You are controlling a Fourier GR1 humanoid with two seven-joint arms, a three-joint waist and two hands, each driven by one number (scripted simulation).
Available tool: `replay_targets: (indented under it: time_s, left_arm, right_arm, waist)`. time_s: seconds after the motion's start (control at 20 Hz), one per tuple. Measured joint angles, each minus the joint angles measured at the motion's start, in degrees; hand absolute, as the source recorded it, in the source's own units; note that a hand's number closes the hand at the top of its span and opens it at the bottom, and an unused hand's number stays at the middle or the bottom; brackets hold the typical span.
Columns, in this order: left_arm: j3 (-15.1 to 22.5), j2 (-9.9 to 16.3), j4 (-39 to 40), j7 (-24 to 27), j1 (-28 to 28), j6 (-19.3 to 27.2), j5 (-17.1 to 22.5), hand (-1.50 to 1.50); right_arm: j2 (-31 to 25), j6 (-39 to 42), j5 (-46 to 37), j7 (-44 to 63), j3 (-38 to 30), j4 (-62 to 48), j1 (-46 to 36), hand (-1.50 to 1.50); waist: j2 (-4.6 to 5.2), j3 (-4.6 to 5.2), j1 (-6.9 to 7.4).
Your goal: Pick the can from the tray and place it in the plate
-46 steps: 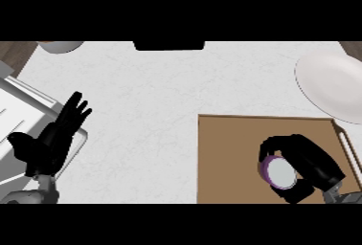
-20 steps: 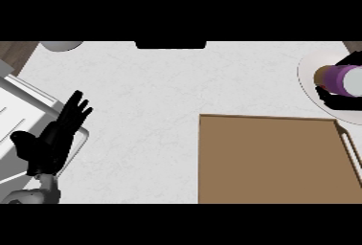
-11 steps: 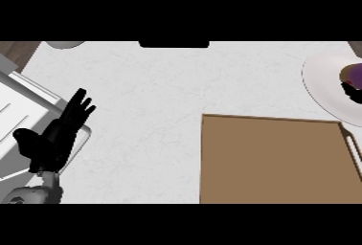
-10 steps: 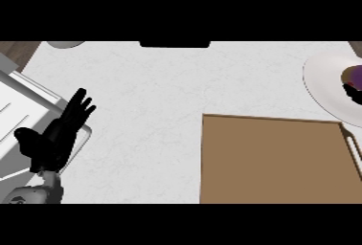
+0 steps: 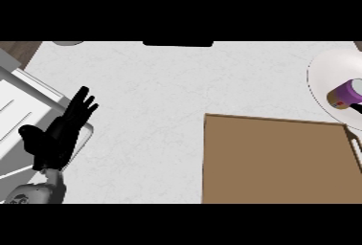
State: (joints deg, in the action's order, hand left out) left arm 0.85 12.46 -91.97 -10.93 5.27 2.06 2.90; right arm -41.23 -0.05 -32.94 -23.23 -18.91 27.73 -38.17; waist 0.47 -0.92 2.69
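Observation:
The purple can lies tilted on the white plate at the far right, its pale end facing up-right. A thin dark sliver of my right hand shows at the right edge just below the can; whether it touches the can cannot be told. The brown tray at the lower right has nothing on it. My left hand rests open at the left, fingers pointing up and away, far from the can and the plate.
A pale metal sink or rack runs along the left edge under my left hand. A black object and a grey round thing sit at the counter's far edge. A white strip lies along the tray's right side.
My right hand lifted the can off the tray and carried it up and right to the plate. The hand has since drawn almost out of view. The left hand stayed still.

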Motion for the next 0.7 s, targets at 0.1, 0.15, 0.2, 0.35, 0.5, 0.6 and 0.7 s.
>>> replay_targets:
  time_s: [0.1,0.15,0.2,0.35,0.5,0.6,0.7]
  left_arm:
    - [0.1,-0.1,0.2,0.4,0.1,0.1,-0.4,0.0]
    - [0.0,-0.2,0.2,0.4,0.1,0.0,-0.2,0.0]
    - [-0.1,-0.2,0.1,-0.1,0.1,-0.1,0.1,0.0]
    - [-0.3,-0.2,0.1,0.6,-0.3,0.1,-0.3,0.0]
    - [-0.6,0.0,-0.1,0.2,-0.7,-0.2,0.1,0.0]
    - [-0.7,-0.2,-0.4,-0.1,-0.9,0.4,-0.3,0.0]
    - [-0.8,-0.2,-0.3,0.2,-1.1,0.3,-0.3,0.0]
  right_arm:
    - [-1.0,1.2,0.1,-2.9,-0.4,-2.7,-1.4,-1.5]
    - [-1.4,1.1,0.2,-4.7,-0.6,-3.8,-1.9,-1.5]
    - [-1.9,1.1,0.6,-6.6,-1.2,-4.6,-2.2,-1.5]
    - [-1.2,0.0,2.8,-12.7,-3.4,-5.7,-3.0,-1.5]
    - [-1.1,3.9,6.3,-18.5,-6.0,-6.0,-4.7,-1.5]
    - [-1.9,7.4,8.9,-21.2,-7.9,-6.6,-5.6,-1.5]
    - [-2.2,10.2,11.0,-20.6,-9.6,-8.0,-7.0,-1.5]
  waist:
    - [0.01,-0.04,0.1]
    - [0.06,-0.06,0.15]
    - [0.04,-0.07,0.08]
    - [-0.07,-0.08,-0.22]
    - [-0.28,-0.04,-0.73]
    - [-0.38,0.05,-0.98]
    - [-0.52,0.11,-1.15]
